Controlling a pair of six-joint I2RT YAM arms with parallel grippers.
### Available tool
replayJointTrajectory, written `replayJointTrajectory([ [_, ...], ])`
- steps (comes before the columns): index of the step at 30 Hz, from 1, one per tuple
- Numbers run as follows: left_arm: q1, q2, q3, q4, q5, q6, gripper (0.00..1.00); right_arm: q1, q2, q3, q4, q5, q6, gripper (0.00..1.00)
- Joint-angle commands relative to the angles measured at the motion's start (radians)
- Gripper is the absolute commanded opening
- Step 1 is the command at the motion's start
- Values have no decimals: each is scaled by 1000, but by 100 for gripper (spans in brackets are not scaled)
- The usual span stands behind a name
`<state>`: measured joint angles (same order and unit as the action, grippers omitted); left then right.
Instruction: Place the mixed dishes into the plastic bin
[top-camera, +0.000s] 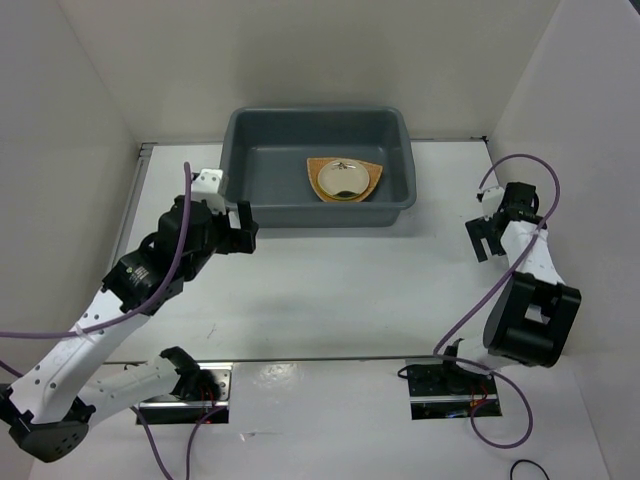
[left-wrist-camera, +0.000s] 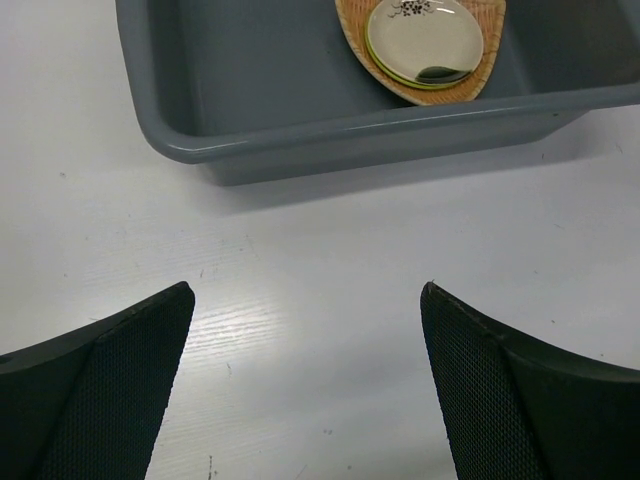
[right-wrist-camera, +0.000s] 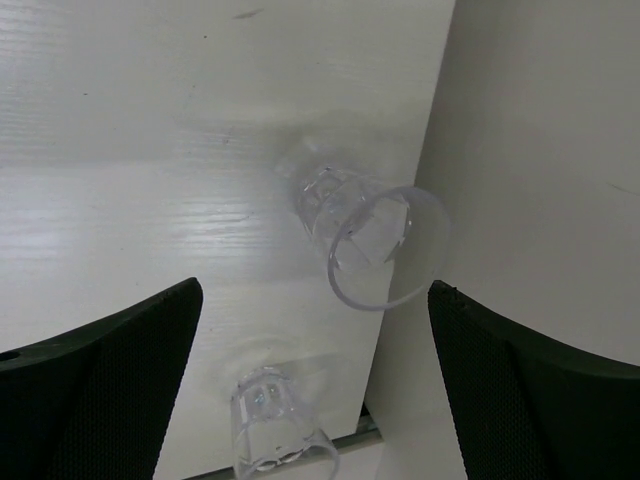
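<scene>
Plain white walls (top-camera: 300, 60) enclose a white, faintly wood-grained bench (top-camera: 330, 290) along its left, far and right edges.

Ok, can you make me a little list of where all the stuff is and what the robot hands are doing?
bin: plastic bin, at the far side of the table
in the bin: basket tray, green plate on it, cream-gold plate on top
outside the bin: clear cup upright by the wall; second clear cup near it
left gripper: open, empty, over bare table in front of the bin
right gripper: open, empty, above the cups
not yet done: the cups
</scene>
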<state>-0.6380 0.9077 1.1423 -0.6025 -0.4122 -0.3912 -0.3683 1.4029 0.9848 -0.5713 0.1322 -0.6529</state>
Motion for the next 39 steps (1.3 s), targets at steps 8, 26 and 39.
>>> replayJointTrajectory([
  [8,4,-73,-22,3,-13,-9,100,-17,175,69,4,-42,-7,91],
  [26,4,-110,-61,-16,-23,-37,100,227,-114,389,-278,9,64,0],
  [39,14,-38,-92,-5,-97,-18,100,751,244,1090,-498,7,102,0],
])
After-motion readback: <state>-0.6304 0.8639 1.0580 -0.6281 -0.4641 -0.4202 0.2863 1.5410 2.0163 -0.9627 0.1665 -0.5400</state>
